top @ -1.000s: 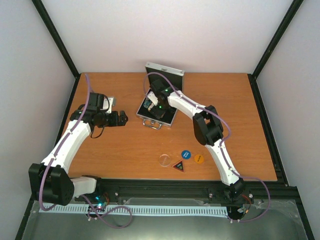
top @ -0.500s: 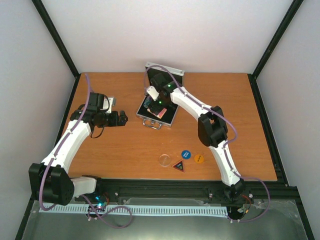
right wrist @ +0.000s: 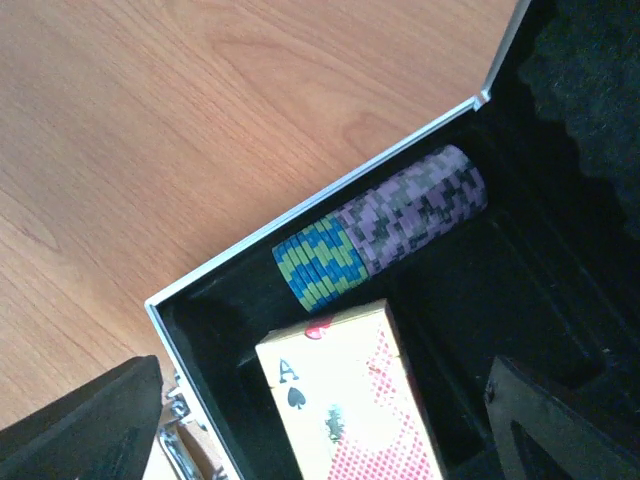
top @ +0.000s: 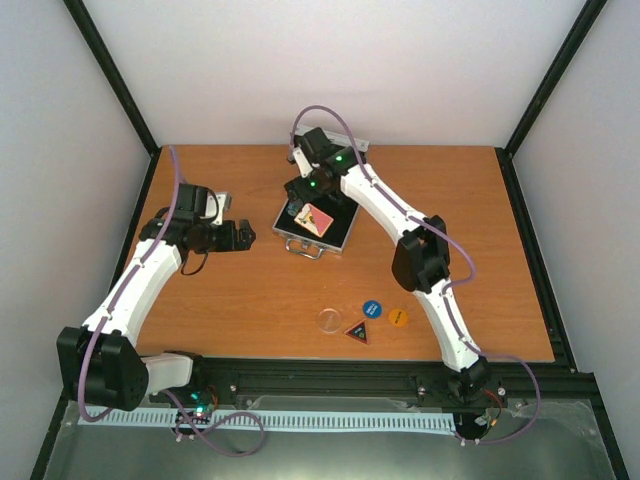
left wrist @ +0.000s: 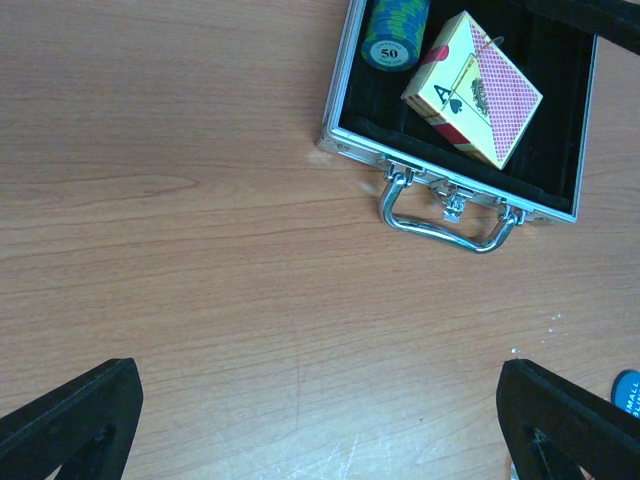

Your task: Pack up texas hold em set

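The small silver case (top: 338, 232) lies open at the table's middle back, its lid upright behind it. A red-backed card deck (top: 318, 218) rests tilted inside, beside a row of blue-green and purple chips (right wrist: 380, 238). My right gripper (top: 298, 202) hovers open just above the case. The deck (right wrist: 350, 400) lies loose below its fingers (right wrist: 90, 420) and touches neither. My left gripper (top: 240, 237) hangs open over bare wood left of the case (left wrist: 350, 150), nothing between its fingers (left wrist: 70, 420). The left wrist view also shows the deck (left wrist: 475, 85), the chips (left wrist: 393, 40) and the case handle (left wrist: 450, 225).
Near the front edge lie a clear round disc (top: 329, 319), a triangular button (top: 357, 330), a blue round button (top: 372, 308) and an orange round one (top: 397, 317). The blue button (left wrist: 630, 392) peeks in at the left wrist view's right edge. The foam-lined lid (right wrist: 590, 60) stands behind the chips.
My right gripper has risen and drawn back toward the lid, its jaws spreading wider, uncovering the card deck in the case. The left arm has not moved.
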